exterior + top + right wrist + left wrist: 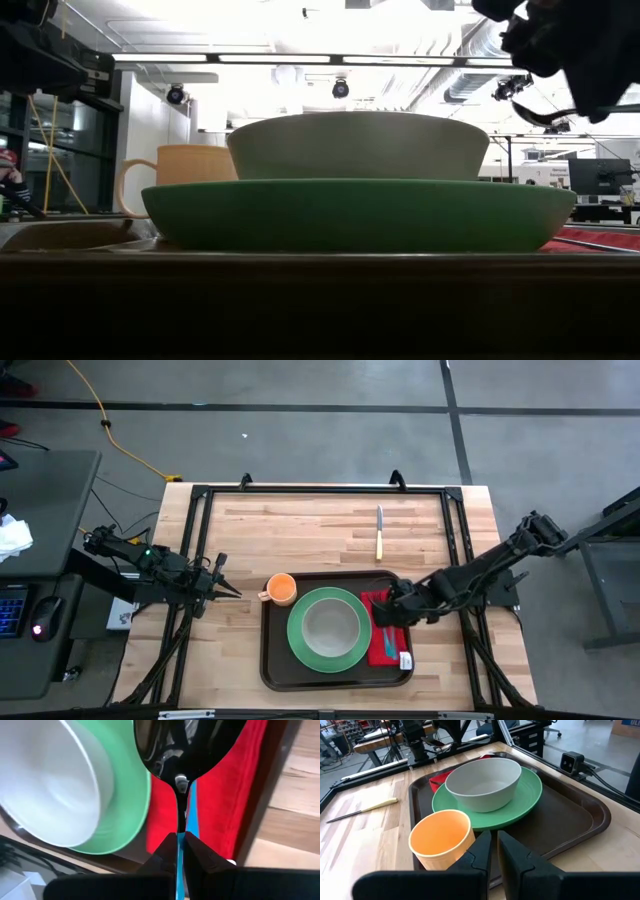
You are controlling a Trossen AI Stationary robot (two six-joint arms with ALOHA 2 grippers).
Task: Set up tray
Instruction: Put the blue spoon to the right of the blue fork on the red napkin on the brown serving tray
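Observation:
The dark brown tray lies at the table's near middle, and also shows in the left wrist view. On it rest a green plate carrying a grey bowl, an orange cup at the far left corner, and a red napkin on the right. My right gripper is over the napkin, shut on a dark shiny spoon. My left gripper is slightly open just left of the cup and touches nothing. My right gripper pinches the spoon's thin handle between its two fingers, which lie along it. The spoon's bowl sticks out beyond the fingertips, over the red napkin and the plate's rim. The spoon is held up off the napkin.
A knife with a pale handle lies on the bare wood beyond the tray. A blue strip lies on the napkin under the spoon, and a white tag sits at the napkin's near end. A black frame runs along the table's edges.

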